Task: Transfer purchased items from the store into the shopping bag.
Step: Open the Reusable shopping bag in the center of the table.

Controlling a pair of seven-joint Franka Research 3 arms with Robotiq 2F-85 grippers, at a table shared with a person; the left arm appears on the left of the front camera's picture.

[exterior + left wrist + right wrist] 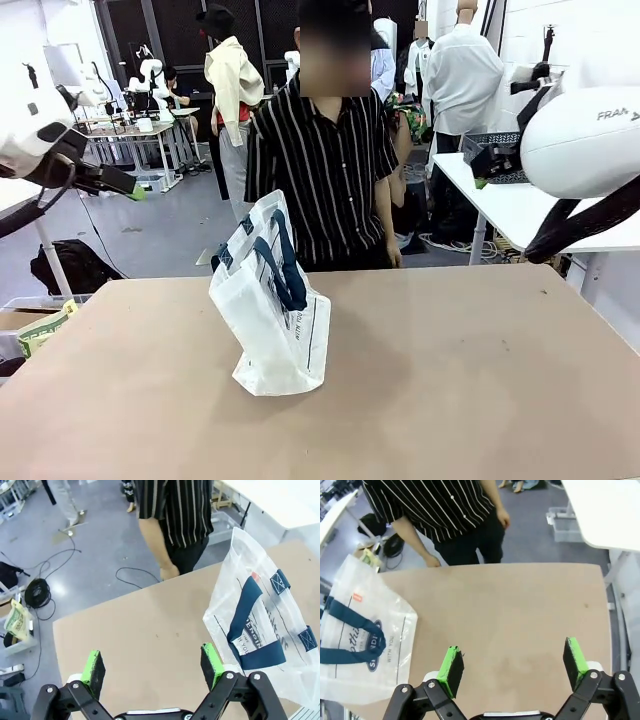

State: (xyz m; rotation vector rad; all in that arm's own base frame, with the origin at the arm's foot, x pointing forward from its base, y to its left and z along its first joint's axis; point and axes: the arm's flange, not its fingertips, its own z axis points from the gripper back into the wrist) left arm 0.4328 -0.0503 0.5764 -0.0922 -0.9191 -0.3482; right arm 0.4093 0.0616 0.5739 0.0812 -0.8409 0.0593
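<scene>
Hovering over the brown table (450, 390), the left gripper (152, 669) has its jaws wide apart, and only bare tabletop shows between its green pads (93, 671). The shopping bag (272, 625) lies ahead of it and off to the side of one finger, clear of both pads. Its navy handles drape across the see-through white plastic, and dark lettering shows on its face.

The right gripper (513, 664) is also spread wide and holds nothing, with plain table under and ahead of its fingers (574, 659). From this gripper the bag (365, 645) sits well off to the side of one finger, near the table's edge, with its navy oval logo facing the camera.

From the front, the bag (272, 320) stands on the table and leans a little, its mouth up. It is between the two arms and nearer the left one. Both arms are raised high at the picture's sides.

A person (325, 170) in a striped shirt stands at the far edge of the table, beyond both grippers, one hand (431, 561) at the table's rim. A black mesh basket (492, 152) rests on a white side table (520, 210) behind the right arm, well away from the bag.
</scene>
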